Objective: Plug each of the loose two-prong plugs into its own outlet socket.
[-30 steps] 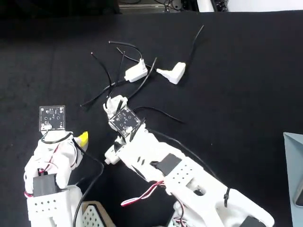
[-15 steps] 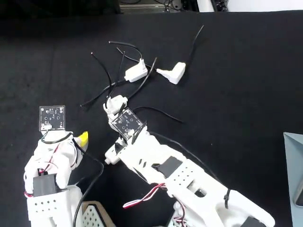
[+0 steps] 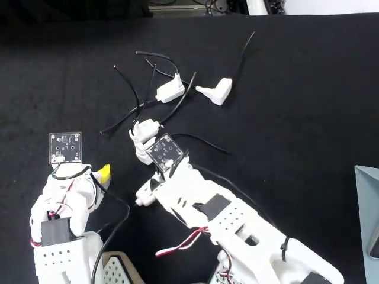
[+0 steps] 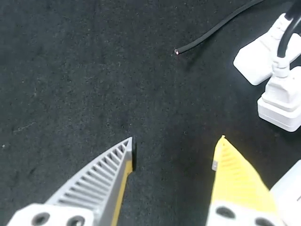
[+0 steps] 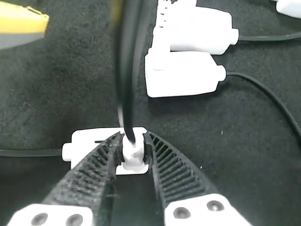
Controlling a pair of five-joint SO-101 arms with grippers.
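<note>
My right gripper [image 5: 132, 140] is shut on a small white plug [image 5: 133, 157] whose black cable [image 5: 126, 70] rises toward the camera. The plug sits over a flat white socket piece [image 5: 89, 147] lying on the black mat. In the high view this gripper [image 3: 144, 141] is at the middle left, with the white plug [image 3: 148, 126] at its tip. Two more white plug bodies [image 5: 183, 74] [image 5: 200, 29] lie side by side beyond it, and are seen from above as one [image 3: 170, 90] and the other [image 3: 218, 90]. My left gripper [image 4: 175, 141] is open over bare mat, low at the left [image 3: 102, 173].
Loose black cables [image 3: 137, 100] curl across the mat around the plugs. A cable end [image 4: 176, 52] lies ahead of the left gripper, with white plug bodies [image 4: 281, 101] to one side. A grey object [image 3: 368, 219] sits at the right edge.
The right gripper has shifted slightly to the right with the plug held in it. The left arm has not moved.
</note>
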